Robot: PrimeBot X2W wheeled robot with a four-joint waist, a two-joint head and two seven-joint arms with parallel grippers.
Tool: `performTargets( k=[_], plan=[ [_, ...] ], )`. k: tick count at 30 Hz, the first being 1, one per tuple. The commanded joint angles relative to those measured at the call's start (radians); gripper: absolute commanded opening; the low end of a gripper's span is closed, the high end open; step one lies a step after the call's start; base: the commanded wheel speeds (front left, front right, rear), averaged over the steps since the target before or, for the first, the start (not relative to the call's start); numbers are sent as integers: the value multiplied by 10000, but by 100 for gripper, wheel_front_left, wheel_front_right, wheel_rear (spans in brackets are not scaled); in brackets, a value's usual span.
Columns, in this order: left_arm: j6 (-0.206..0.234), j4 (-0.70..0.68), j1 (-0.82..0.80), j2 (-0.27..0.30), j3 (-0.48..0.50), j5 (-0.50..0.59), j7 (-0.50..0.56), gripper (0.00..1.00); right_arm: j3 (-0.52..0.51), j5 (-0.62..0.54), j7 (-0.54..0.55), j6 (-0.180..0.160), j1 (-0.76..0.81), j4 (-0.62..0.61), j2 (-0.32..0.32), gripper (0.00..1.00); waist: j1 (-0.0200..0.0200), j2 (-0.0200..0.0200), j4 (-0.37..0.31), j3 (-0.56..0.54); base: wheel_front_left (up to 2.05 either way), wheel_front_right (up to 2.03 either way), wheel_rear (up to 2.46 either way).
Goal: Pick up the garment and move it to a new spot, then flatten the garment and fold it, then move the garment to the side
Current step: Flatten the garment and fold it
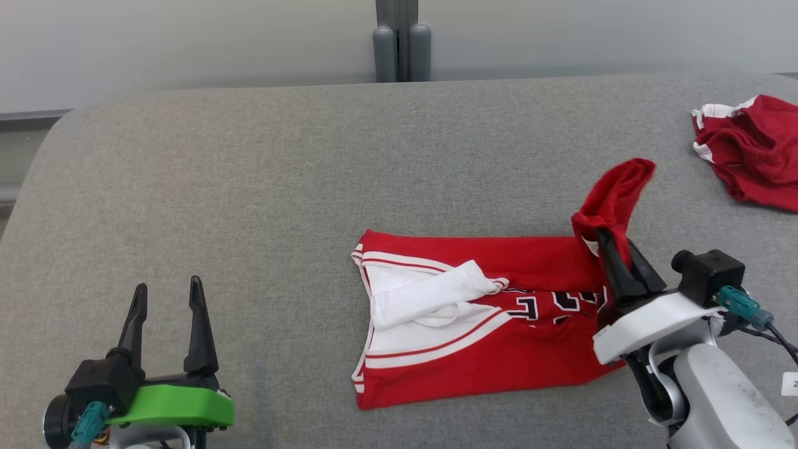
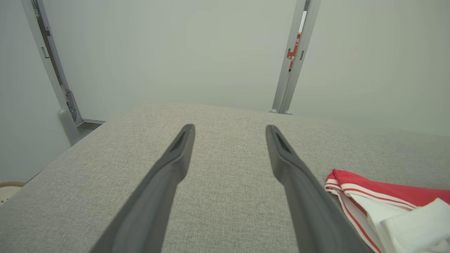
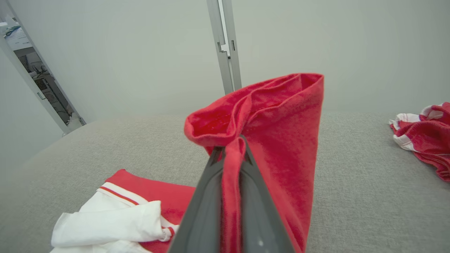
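Right wrist view: right gripper [image 3: 230, 151], fingers pressed together, pinches an upstanding fold of the red jersey [image 3: 281, 140]. Head view: the rest of the cloth lies part-folded at centre frame on the grey padded table [image 1: 249, 187]; left gripper [image 1: 169, 284] spread and empty, lower left. Judged light, limp and easily bunched, it is probably best taken at two hem corners rather than one gathered fold.

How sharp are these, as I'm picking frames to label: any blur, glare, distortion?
Head view: even light, no glare, garment sharp. Left wrist view: left end effector blurs near lens; wall posts lean, wide-angle. Right wrist view: right end effector soft, pinched garment crisp.
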Motion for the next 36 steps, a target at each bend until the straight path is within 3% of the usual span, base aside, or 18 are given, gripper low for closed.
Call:
performTargets(
  k=[1, 12, 28, 29, 30, 36],
  plan=[
    [59, -5, 64, 8, -24, -30, -24, 100, 171, -54, 47, -18, -118, -104, 82, 0, 0, -1, 155, 16, 0, 0, 0],
    [132, 91, -160, 7, -268, -242, -24, 100, 1493, -257, 259, -16, -791, 218, 755, 0, 0, -1, 772, 179, 0, 0, 0],
    [234, 262, -493, 7, -728, -460, -24, 100, 3126, 64, -20, -15, -1678, 2436, 1909, 0, 0, -1, 1473, 502, 0, 0, 0],
    [246, 280, -511, 7, -754, -476, -24, 100, 3173, 95, -59, -15, -1743, 2600, 1930, 40, 0, -1, 1488, 505, 0, 0, 0],
    [244, 296, -527, 7, -788, -473, -24, 100, 3212, 137, -102, -15, -1781, 2722, 1950, 100, 0, -1, 1493, 498, 0, 0, 0],
    [240, 349, -531, 7, -717, -331, -24, 100, 2862, 172, -229, -15, -2007, 2659, 1967, 100, 0, -1, 1284, 395, 0, 0, 0]
  ],
)
